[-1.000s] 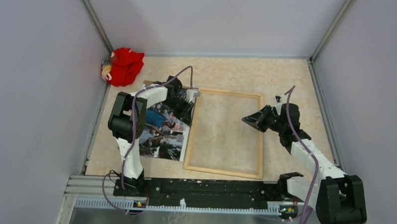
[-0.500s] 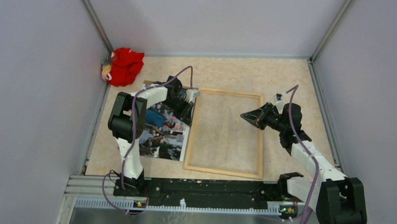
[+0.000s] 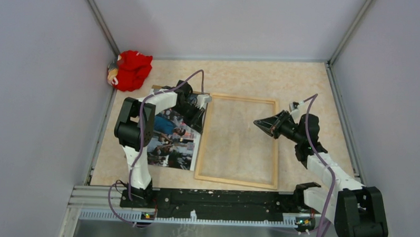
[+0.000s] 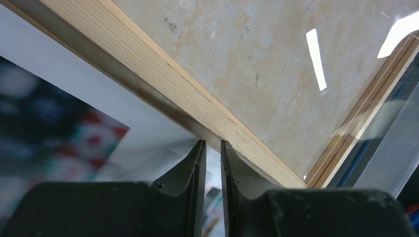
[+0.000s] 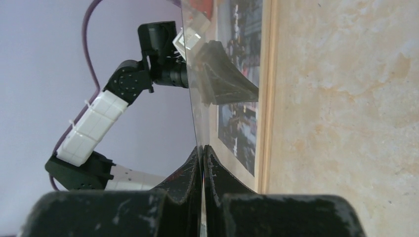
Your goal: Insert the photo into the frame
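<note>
The light-wood frame [image 3: 277,147] lies flat mid-table. The photo [image 3: 170,146] lies face up just left of it, partly under my left arm. My left gripper [image 3: 200,118] is low over the photo's white border [image 4: 99,94], right against the frame's left rail [image 4: 163,74]. Its jaws stand a narrow gap apart, and I see nothing clamped between them [image 4: 212,143]. My right gripper [image 3: 257,123] hovers over the frame's right half. It is shut on the edge of the clear pane [image 5: 200,118], which shows edge-on rising from its fingertips [image 5: 202,147].
A red cloth bundle [image 3: 130,69] sits in the back left corner. A strip of brown cardboard [image 3: 159,88] peeks out behind the left arm. Grey walls close in three sides, and the metal mounting rail [image 3: 205,202] runs along the near edge.
The right arm's wrist has turned slightly and risen a little, with its fingertips staying over the frame. The left arm has stayed in place.
</note>
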`<act>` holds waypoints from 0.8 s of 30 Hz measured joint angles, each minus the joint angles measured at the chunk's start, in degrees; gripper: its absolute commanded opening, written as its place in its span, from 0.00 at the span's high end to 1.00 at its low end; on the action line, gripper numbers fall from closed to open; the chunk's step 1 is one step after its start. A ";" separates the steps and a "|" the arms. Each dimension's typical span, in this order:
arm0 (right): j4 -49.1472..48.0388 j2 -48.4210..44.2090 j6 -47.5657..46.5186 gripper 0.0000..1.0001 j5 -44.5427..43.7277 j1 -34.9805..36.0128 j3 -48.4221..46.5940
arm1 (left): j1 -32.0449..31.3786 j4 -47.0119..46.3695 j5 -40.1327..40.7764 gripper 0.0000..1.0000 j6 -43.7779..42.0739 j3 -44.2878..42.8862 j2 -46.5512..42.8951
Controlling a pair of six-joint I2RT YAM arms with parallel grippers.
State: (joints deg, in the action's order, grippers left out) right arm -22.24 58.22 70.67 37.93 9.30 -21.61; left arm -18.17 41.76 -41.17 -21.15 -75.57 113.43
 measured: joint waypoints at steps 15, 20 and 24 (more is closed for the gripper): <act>-5.16 -0.33 3.04 1.00 1.18 0.00 0.35 | -0.09 -0.02 -0.17 0.79 0.00 0.02 0.00; -1.66 -0.33 -0.24 1.00 1.18 0.00 0.07 | -0.09 -0.02 -0.17 0.79 0.00 0.02 0.00; 4.22 -0.31 -4.72 1.00 1.14 -0.02 -1.51 | -0.09 -0.02 -0.17 0.79 0.00 0.02 0.00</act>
State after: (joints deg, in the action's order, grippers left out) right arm -18.02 57.91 65.95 39.07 9.28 -23.11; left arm -18.26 41.74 -41.34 -21.15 -75.55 113.43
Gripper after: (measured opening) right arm 0.005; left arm 0.212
